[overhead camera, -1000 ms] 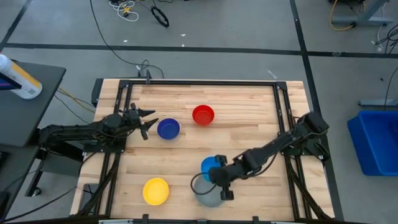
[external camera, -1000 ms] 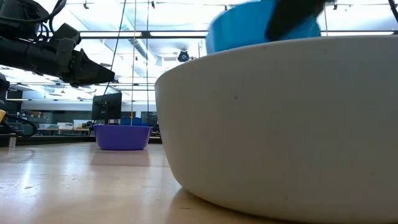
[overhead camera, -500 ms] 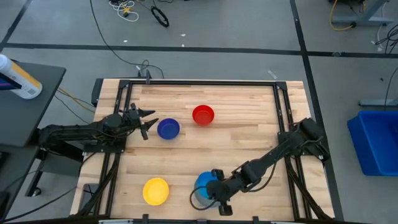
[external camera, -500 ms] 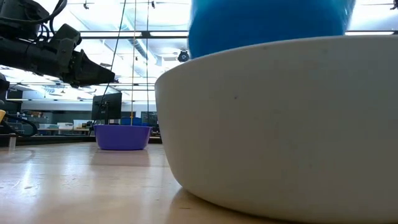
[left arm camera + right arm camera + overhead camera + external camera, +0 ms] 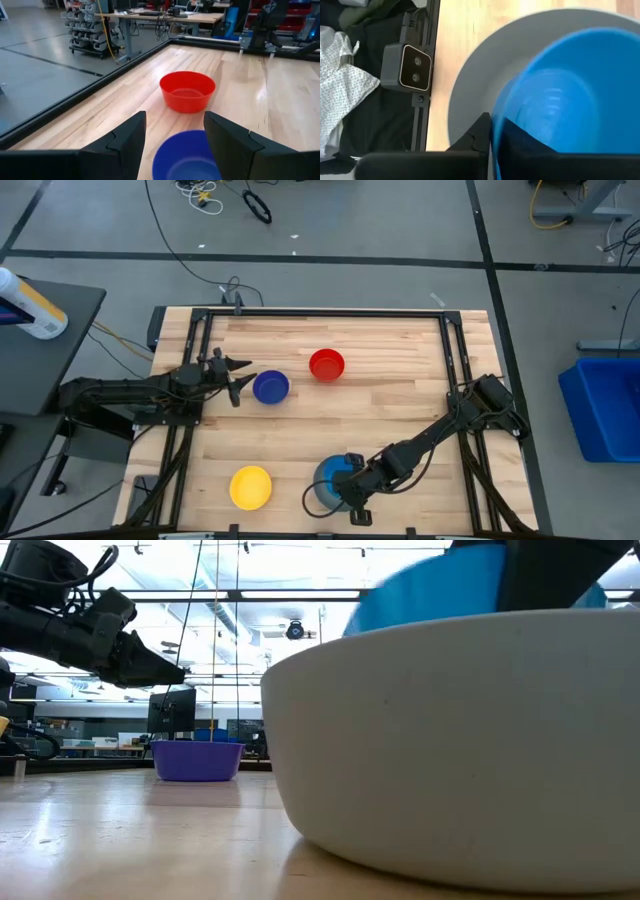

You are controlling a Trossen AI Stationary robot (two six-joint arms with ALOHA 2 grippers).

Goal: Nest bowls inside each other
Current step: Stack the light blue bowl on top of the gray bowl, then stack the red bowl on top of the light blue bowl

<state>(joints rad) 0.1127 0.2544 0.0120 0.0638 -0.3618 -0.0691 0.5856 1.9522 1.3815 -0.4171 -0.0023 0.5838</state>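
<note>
The grey bowl (image 5: 316, 502) stands near the table's near edge and fills the low view (image 5: 450, 750). The light blue bowl (image 5: 332, 476) sits inside it, tilted, with my right gripper (image 5: 347, 476) shut on its rim. The yellow bowl (image 5: 250, 487) rests on its base to the grey bowl's left. The dark blue bowl (image 5: 270, 386) and the red bowl (image 5: 326, 365) stand farther back. My left gripper (image 5: 175, 145) is open and level at the table's left, just short of the dark blue bowl (image 5: 187, 157). My right gripper pinches the light blue bowl's rim (image 5: 493, 131), one finger outside the wall (image 5: 481, 131) and one inside the hollow. The fingers slant down from the table's right. The bowl is tilted within the grey bowl (image 5: 470, 100); whether its base rests there is hidden.
A small camera box (image 5: 414, 75) sits on the black frame at the table's near edge, close to the grey bowl. Black rails (image 5: 455, 370) run along the table's sides. Bare wood lies between the bowls in the table's middle.
My right gripper has gone toward the table's near edge and down, carrying the light blue bowl from above the grey bowl's far rim into the grey bowl. The light blue bowl is now tilted. The grey bowl has shifted slightly.
</note>
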